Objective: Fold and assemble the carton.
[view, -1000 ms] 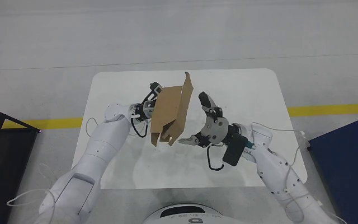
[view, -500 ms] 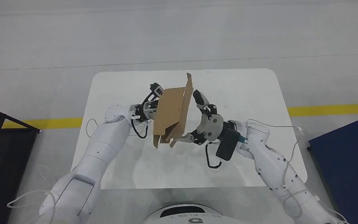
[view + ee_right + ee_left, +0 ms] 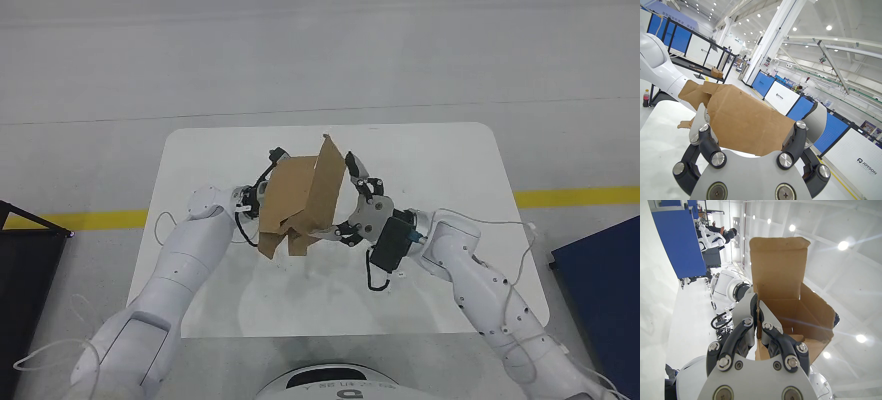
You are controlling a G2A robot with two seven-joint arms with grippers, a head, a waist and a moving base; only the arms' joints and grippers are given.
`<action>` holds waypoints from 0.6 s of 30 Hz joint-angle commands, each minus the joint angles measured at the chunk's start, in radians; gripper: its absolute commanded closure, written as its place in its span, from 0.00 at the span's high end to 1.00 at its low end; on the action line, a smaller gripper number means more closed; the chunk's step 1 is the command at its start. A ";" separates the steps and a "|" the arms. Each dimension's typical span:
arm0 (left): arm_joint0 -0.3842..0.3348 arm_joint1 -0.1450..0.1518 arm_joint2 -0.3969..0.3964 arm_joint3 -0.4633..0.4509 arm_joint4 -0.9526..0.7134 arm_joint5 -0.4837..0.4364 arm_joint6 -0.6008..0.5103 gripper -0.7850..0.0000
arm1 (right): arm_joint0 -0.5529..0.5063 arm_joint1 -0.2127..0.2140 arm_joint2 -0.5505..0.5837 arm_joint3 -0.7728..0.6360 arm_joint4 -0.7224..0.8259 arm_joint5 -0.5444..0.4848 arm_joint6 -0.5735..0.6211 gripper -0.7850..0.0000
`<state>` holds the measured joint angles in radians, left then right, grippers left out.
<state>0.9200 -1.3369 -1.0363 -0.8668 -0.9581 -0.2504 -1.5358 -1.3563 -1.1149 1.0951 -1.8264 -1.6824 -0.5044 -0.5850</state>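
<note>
A brown cardboard carton [image 3: 300, 198] is held up above the white table [image 3: 450, 160], part-way unfolded, with one long flap sticking up. My left gripper [image 3: 266, 197] is shut on its left wall; in the left wrist view the fingers [image 3: 753, 321] pinch the wall's edge and the carton [image 3: 791, 306] opens toward the camera, its inside bare. My right gripper [image 3: 338, 200] is open wide on the carton's right side. In the right wrist view the carton [image 3: 745, 117] lies between my right gripper's [image 3: 757, 121] spread fingers [image 3: 700, 115].
The table has bare surface on all sides of the carton. A yellow floor line [image 3: 580, 196] runs past both table ends. A black rack [image 3: 20, 240] stands off the left edge and a blue panel [image 3: 610, 280] off the right.
My right gripper has moved left, from clear of the carton to straddling its right side. The carton has shifted slightly left and turned a little in my left gripper.
</note>
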 commanded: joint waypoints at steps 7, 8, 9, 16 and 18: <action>0.003 0.007 0.004 -0.012 -0.007 0.006 0.000 0.00 | -0.024 0.004 0.009 -0.048 -0.030 0.015 0.061 1.00; 0.002 0.008 0.004 -0.010 0.000 -0.002 0.000 0.00 | -0.026 0.004 0.008 -0.054 -0.032 0.016 0.065 1.00; 0.001 0.008 0.005 -0.008 0.005 -0.007 0.000 0.00 | -0.028 0.005 0.007 -0.060 -0.035 0.016 0.071 1.00; -0.005 0.012 0.000 -0.008 0.068 -0.057 0.023 0.00 | -0.030 0.004 -0.006 -0.080 -0.046 0.012 0.105 1.00; -0.003 0.014 -0.003 -0.018 0.089 -0.068 0.034 0.00 | -0.031 0.004 0.000 -0.078 -0.041 0.027 0.123 1.00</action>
<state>0.9163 -1.3238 -1.0380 -0.8805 -0.8792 -0.3136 -1.5067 -1.3867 -1.1106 1.0924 -1.9053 -1.7260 -0.4841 -0.4694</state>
